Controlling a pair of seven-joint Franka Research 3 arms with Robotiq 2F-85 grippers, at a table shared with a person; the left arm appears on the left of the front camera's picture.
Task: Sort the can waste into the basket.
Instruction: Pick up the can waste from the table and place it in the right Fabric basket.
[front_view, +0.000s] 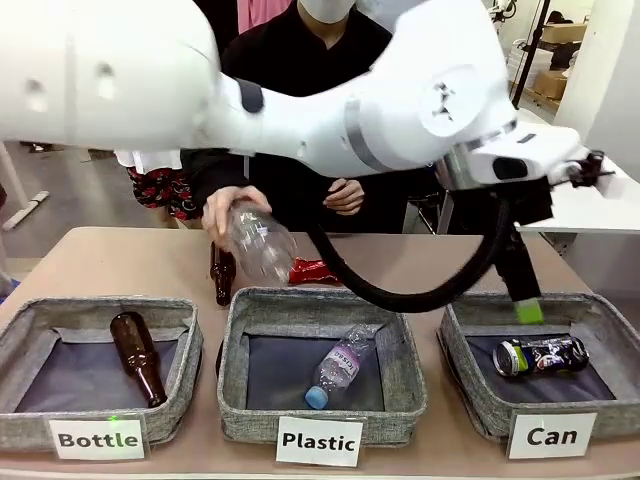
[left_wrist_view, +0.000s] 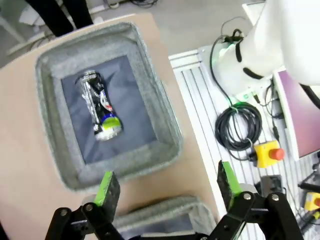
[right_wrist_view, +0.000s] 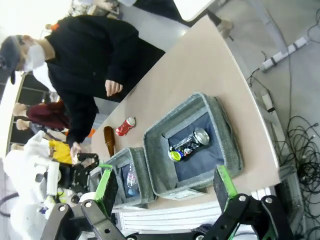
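One crinkled red can (front_view: 312, 270) waits on the surface (front_view: 100, 260); dark can (front_view: 540, 355) lies in the Can basket (front_view: 478, 395). Light, dent-prone, slick: I'd pinch mid-body. Left claw (left_wrist_view: 167, 184), right claw (right_wrist_view: 164, 181) both spread, empty.

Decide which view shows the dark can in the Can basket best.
The left wrist view: it looks straight down on the dark can, whole and large. The front view shows it side-on in the basket; the right wrist view, small.

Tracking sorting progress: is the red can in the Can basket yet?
No, the red can lies on the table behind the Plastic basket, outside the Can basket.
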